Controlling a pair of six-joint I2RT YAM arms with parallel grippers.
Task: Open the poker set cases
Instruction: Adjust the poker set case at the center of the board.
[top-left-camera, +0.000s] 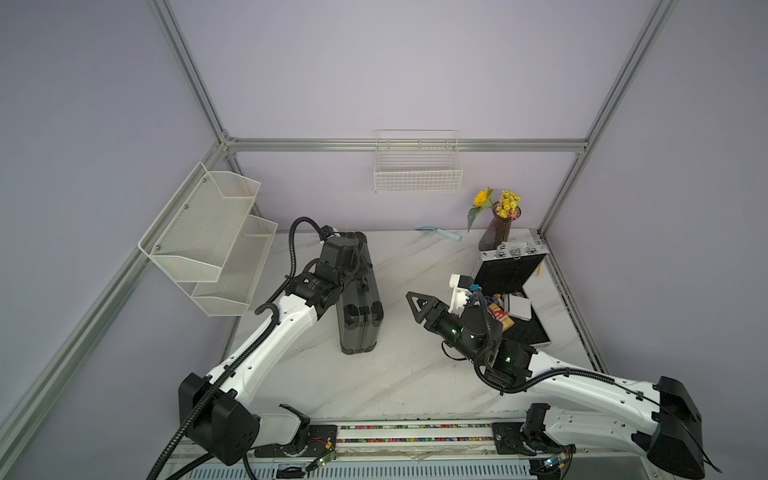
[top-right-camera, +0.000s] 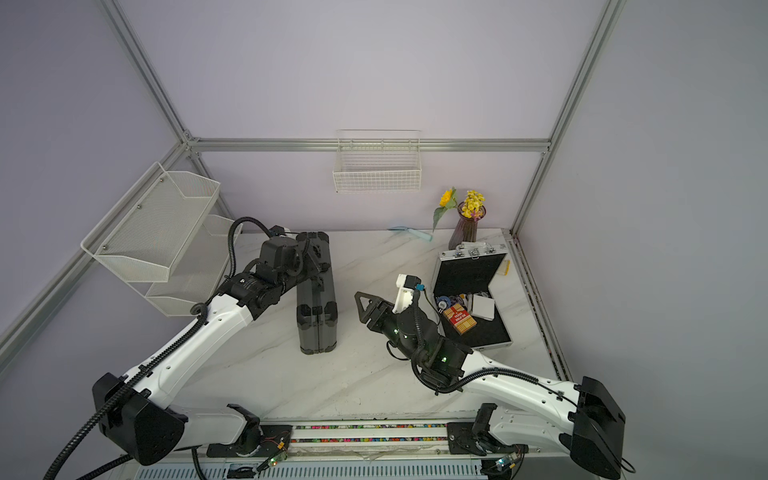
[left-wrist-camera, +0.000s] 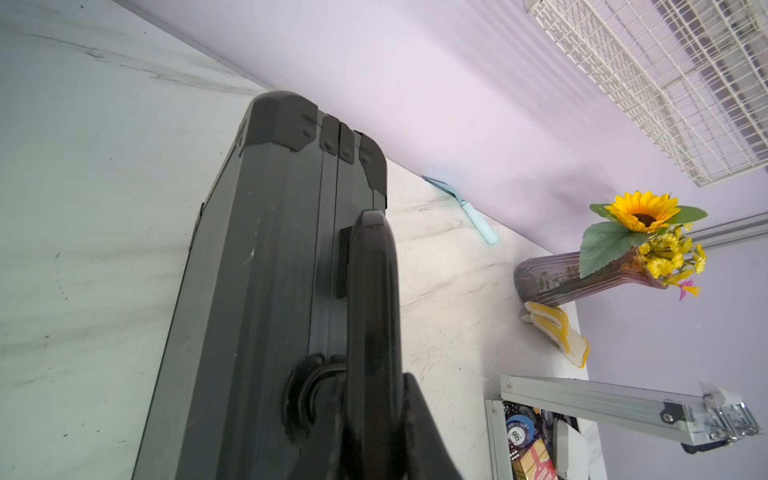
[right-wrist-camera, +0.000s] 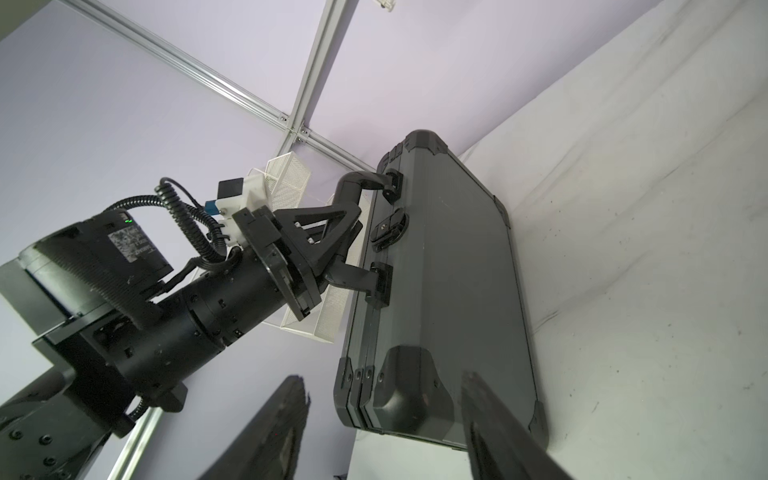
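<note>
The larger dark grey case (top-left-camera: 359, 328) (top-right-camera: 318, 328) stands closed on its long edge at the table's left-centre, handle side up. My left gripper (right-wrist-camera: 353, 224) is shut on its black handle (left-wrist-camera: 372, 291); the latch (right-wrist-camera: 388, 228) beside it lies flat. My right gripper (top-left-camera: 413, 307) (top-right-camera: 359, 305) hovers open to the right of that case, apart from it. Its two fingers frame the case's near black corner cap (right-wrist-camera: 411, 386). The smaller silver case (top-left-camera: 505, 270) (top-right-camera: 467, 274) lies open at the right, black-lined lid raised, with chips and cards inside.
A purple vase of yellow flowers (top-left-camera: 496, 226) stands at the back right behind the silver case, with a yellow glove (left-wrist-camera: 557, 332) beside it. A teal tool (top-left-camera: 440, 232) lies by the back wall. A wire basket (top-left-camera: 417, 166) and mesh shelves (top-left-camera: 212, 237) hang on the walls.
</note>
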